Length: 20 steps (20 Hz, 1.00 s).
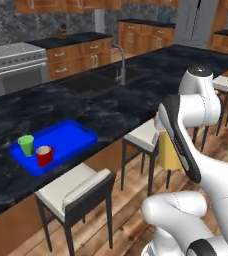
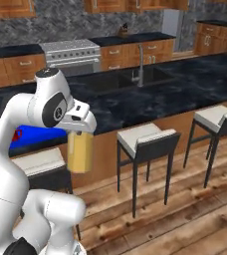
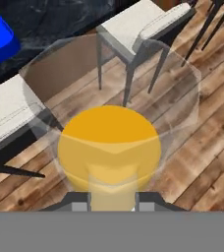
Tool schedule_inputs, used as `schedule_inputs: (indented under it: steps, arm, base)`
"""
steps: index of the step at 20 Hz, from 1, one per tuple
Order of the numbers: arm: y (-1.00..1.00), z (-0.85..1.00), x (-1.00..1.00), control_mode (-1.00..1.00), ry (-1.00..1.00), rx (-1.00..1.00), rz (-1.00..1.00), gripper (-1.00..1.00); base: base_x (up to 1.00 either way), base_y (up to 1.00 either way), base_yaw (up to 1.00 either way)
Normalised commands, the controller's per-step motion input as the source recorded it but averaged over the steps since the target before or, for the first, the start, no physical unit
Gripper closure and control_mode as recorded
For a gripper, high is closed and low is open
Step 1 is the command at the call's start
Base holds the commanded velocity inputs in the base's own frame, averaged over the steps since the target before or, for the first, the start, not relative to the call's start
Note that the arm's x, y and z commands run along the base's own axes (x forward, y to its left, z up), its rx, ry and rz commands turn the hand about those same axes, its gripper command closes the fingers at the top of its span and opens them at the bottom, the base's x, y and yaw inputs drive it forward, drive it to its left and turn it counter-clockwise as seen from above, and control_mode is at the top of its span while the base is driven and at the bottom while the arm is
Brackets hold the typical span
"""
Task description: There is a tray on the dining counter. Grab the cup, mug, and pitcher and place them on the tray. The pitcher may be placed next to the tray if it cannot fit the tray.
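A blue tray (image 1: pixel 71 131) is seen on the black desk (image 1: pixel 111 107), well left of the fingers (image 2: pixel 80 133), with the green cup (image 1: pixel 26 145) and red mug (image 1: pixel 44 156) standing on it. The pitcher (image 2: pixel 80 151) of orange liquid is grasped by the fingers and held over the wooden floor (image 2: pixel 185 209), off the desk edge, beside a white stool (image 2: pixel 145 137).

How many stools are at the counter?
3 seen: one stool by the tray, one past the pitcher, one farthest right. More may sit out of frame.
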Motion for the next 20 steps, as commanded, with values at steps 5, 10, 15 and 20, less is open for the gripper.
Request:
schedule_inputs:
  steps: [5, 10, 15, 20]
  arm:
    - [0.00, 0.00, 0.00, 1.00, 0.00, 0.00, 0.00, 1.00]
    - [0.00, 0.00, 0.00, 1.00, 0.00, 0.00, 0.00, 1.00]
    - [0.00, 0.00, 0.00, 1.00, 0.00, 0.00, 0.00, 1.00]
    - [0.00, 0.00, 0.00, 1.00, 0.00, 0.00, 0.00, 1.00]
  base:
    - [0.56, -0.86, 0.53]
    - [0.49, -0.59, 0.58]
    - [0.25, -0.02, 0.48]
    - [0.29, 0.02, 0.37]
